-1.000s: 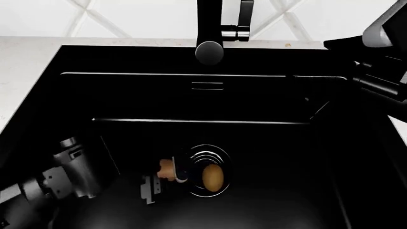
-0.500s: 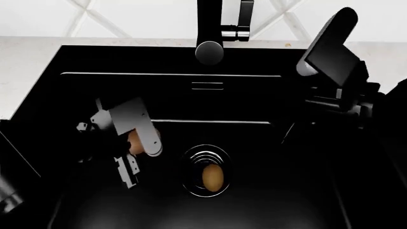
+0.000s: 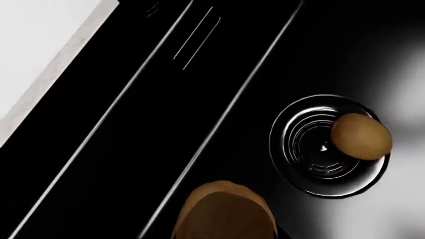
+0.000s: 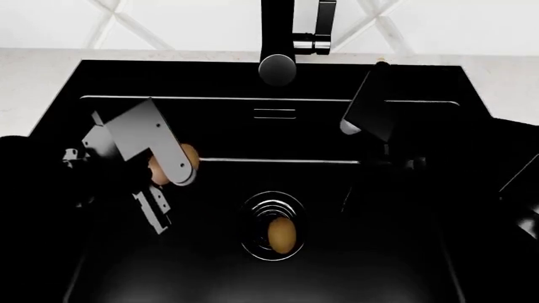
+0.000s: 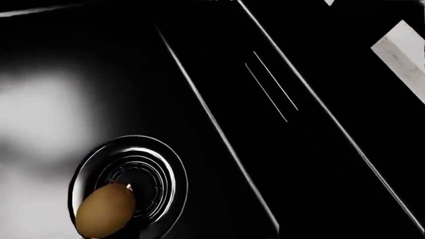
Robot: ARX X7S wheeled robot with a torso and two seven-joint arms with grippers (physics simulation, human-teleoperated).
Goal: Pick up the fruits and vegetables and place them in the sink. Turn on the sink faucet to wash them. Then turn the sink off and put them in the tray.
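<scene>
My left gripper (image 4: 161,186) is shut on the smooth orange-tan piece (image 4: 189,155), which it holds above the left half of the black sink (image 4: 101,82). The same piece fills the near edge of the left wrist view (image 3: 226,211). An olive-brown kiwi (image 4: 281,235) lies on the round metal drain (image 4: 271,205) and also shows in both wrist views (image 3: 361,136) (image 5: 104,211). My right arm (image 4: 370,110) reaches down over the sink's right half. Its fingers are lost against the black basin. The black faucet (image 4: 278,35) stands behind the sink. The tray is out of view.
White marble-like counter (image 4: 38,88) borders the sink on the left, back and right. A narrow overflow slot (image 4: 274,113) sits in the back wall under the faucet spout (image 4: 277,69). A ledge line (image 4: 278,161) runs across the basin.
My left gripper has risen from the sink floor beside the drain, up and leftward, carrying the orange-tan piece. My right arm has swung in from the right edge toward the sink's middle.
</scene>
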